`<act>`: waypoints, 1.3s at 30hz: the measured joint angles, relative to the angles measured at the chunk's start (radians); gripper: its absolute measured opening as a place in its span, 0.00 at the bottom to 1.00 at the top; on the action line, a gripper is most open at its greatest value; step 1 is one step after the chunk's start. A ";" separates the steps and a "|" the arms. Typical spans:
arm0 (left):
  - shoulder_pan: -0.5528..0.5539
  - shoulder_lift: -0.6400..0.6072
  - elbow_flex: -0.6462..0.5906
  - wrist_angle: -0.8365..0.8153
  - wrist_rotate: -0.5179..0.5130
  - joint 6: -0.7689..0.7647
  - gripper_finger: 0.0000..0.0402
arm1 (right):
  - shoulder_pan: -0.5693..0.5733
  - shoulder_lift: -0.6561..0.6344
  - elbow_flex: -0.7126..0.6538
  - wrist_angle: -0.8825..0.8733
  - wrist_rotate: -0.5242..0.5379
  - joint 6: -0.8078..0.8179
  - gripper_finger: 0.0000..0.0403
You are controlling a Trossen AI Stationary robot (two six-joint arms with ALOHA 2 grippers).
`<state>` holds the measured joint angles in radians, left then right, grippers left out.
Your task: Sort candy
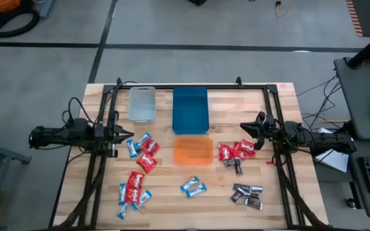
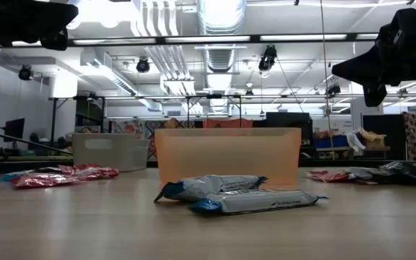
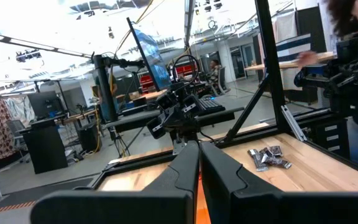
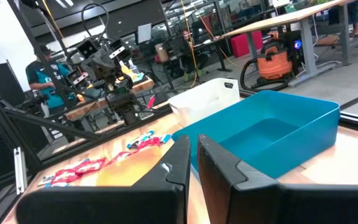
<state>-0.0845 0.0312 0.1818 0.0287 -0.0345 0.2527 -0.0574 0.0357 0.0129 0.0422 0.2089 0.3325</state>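
Small wrapped candies lie on the wooden table. Red and blue-and-white ones [image 1: 143, 151] lie at the left, with more [image 1: 133, 189] near the front left. Two blue-and-white ones [image 1: 193, 187] lie in front of the orange bin and also show in the low view [image 2: 237, 195]. Red ones [image 1: 236, 152] lie at the right and dark brown-silver ones [image 1: 247, 194] at the front right. My left gripper [image 1: 130, 135] hovers shut and empty at the left, beside the left candies. My right gripper [image 1: 243, 126] hovers shut and empty at the right, above the red candies.
A clear bin [image 1: 142, 104] and a blue bin [image 1: 190, 110] stand at the back. An orange bin [image 1: 193, 151] stands at the middle. A dark frame [image 1: 191, 86] runs along the table's far edge and sides. A person [image 3: 353, 62] stands beyond the table's front edge.
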 joint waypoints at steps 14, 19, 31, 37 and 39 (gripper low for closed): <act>0.000 0.000 0.000 0.000 0.000 0.000 0.00 | 0.000 0.000 0.000 0.000 0.000 0.000 0.06; 0.000 0.000 0.000 0.000 0.000 0.000 0.00 | 0.000 0.000 0.000 0.000 0.000 0.000 0.06; 0.000 0.000 0.000 0.008 -0.004 0.040 0.00 | 0.000 0.000 0.000 0.000 0.000 0.001 0.06; -0.001 0.020 -0.001 0.192 0.073 -0.540 0.00 | 0.004 0.003 0.000 0.055 -0.089 0.317 0.06; 0.000 0.023 -0.001 0.253 0.050 -0.559 0.00 | 0.005 0.002 0.000 0.108 -0.100 0.318 0.06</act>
<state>-0.0844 0.0542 0.1809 0.2815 0.0152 -0.3061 -0.0528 0.0376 0.0124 0.1501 0.1086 0.6500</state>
